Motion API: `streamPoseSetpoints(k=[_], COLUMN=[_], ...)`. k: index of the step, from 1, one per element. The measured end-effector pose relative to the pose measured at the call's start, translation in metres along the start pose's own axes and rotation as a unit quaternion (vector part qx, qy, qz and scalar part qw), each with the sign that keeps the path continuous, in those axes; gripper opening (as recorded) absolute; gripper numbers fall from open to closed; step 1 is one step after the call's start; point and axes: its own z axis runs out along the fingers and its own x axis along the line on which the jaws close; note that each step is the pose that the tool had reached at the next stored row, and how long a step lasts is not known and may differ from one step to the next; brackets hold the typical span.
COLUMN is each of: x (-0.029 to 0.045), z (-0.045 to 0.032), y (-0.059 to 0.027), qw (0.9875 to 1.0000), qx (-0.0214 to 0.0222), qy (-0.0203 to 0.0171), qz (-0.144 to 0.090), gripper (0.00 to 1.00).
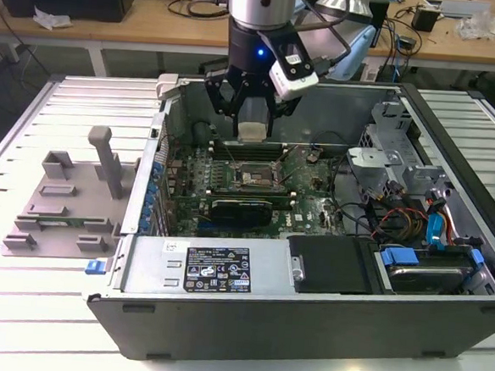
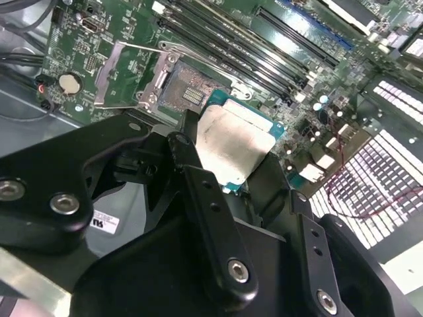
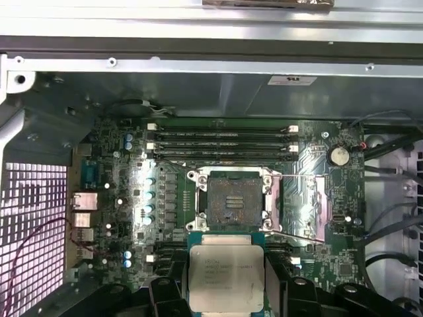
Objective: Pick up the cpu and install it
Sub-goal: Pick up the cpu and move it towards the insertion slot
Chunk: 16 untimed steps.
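Tool (image 1: 253, 128) clamps the flat, square cpu (image 3: 226, 277) by its edges; its matte silver lid, faintly printed, hangs apart from the open, metal-rimmed dark socket (image 3: 233, 201) on the green motherboard (image 3: 125, 198).

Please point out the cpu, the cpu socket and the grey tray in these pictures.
cpu (image 3: 226, 274), first wrist view: middle of its silver metal top.
cpu socket (image 3: 232, 201), first wrist view: middle of its dark contact field.
grey tray (image 1: 55, 204), exterior view: bare flat part of its base.
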Motion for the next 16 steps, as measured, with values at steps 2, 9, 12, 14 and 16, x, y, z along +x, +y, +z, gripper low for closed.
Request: streamPoseSetpoints(k=[2,9,12,14,16], x=[-0.0012,-0.0104,-0.0109,-0.0109,-0.0109], z=[0.0055,0.0195,0.0233,0.0276,0.0315], y=[0.0001,0.0058,0.0102,0.0134,0.0153], qw=[1.0,1.0,1.0,1.0,1.0], qx=[0.0001,0.0,0.0001,0.0,0.0], qy=[0.0003,0.0047,0.0053,0.0055,0.0056], qz=[0.0,0.0,-0.001,-0.002,-0.002], gripper=[0.55,0.55,0.55,0.55,0.55])
